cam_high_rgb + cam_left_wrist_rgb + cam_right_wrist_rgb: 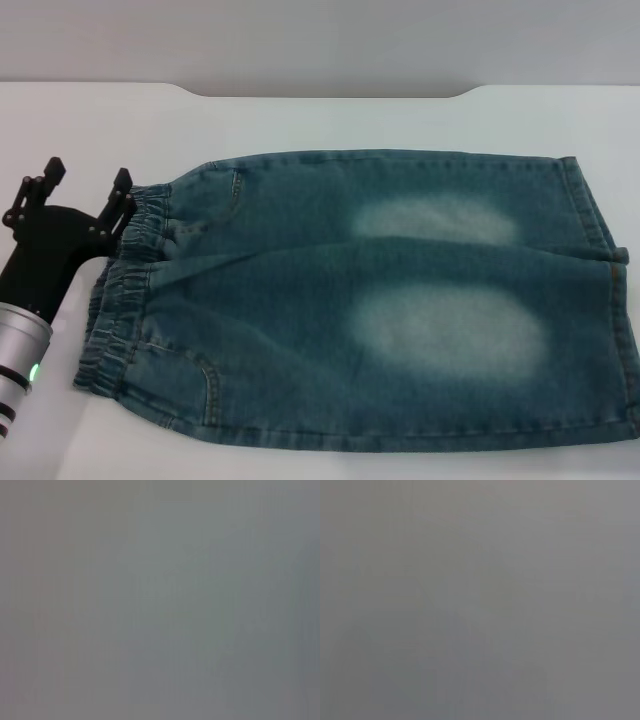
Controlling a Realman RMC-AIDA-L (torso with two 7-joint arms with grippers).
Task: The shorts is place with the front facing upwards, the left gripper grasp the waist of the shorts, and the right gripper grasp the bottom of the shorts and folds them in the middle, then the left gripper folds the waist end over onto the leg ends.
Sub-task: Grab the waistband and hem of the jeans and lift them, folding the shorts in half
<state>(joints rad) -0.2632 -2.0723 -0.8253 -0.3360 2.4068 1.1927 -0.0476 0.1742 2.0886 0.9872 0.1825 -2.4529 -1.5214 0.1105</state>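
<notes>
Waist (125, 290) beside left tool (88, 178) — spread.

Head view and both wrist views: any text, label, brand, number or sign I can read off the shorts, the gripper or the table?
None can be read.
The shorts: plain denim front, no print or tag showing.
The left gripper, open beside the waist: no marking visible.
The table: bare.
Both wrist views: only grey blur.
</notes>
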